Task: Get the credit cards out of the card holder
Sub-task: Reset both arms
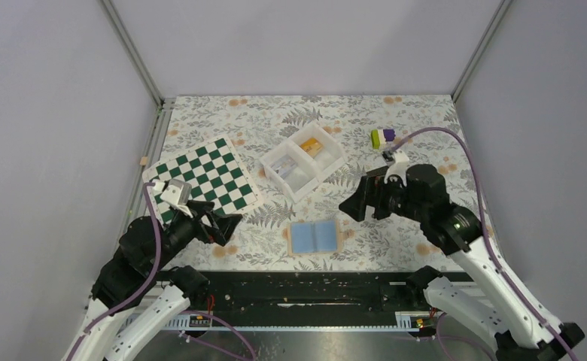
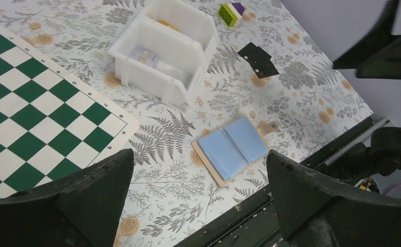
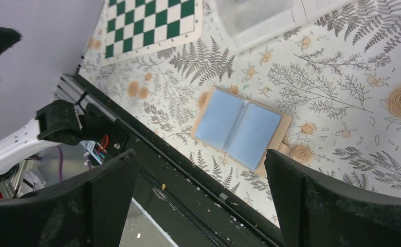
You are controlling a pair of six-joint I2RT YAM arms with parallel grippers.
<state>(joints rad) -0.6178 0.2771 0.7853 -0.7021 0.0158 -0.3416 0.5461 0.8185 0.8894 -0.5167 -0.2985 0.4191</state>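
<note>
The card holder (image 1: pixel 314 237) lies open and flat near the table's front edge, two pale blue panels with a tan border. It also shows in the left wrist view (image 2: pixel 233 147) and the right wrist view (image 3: pixel 238 128). No separate card shows on its panels. A pale card-like thing (image 2: pixel 143 55) lies in one compartment of the white tray (image 1: pixel 328 167). My left gripper (image 1: pixel 229 229) is open and empty, in the air left of the holder. My right gripper (image 1: pixel 362 207) is open and empty, above and right of the holder.
A green-and-white chequered board (image 1: pixel 204 180) lies at the left. The white two-compartment tray stands behind the holder, an orange item (image 1: pixel 311 147) in its far compartment. A purple-and-green block (image 1: pixel 383 137) sits at the back right. The black rail (image 1: pixel 305 289) runs along the front edge.
</note>
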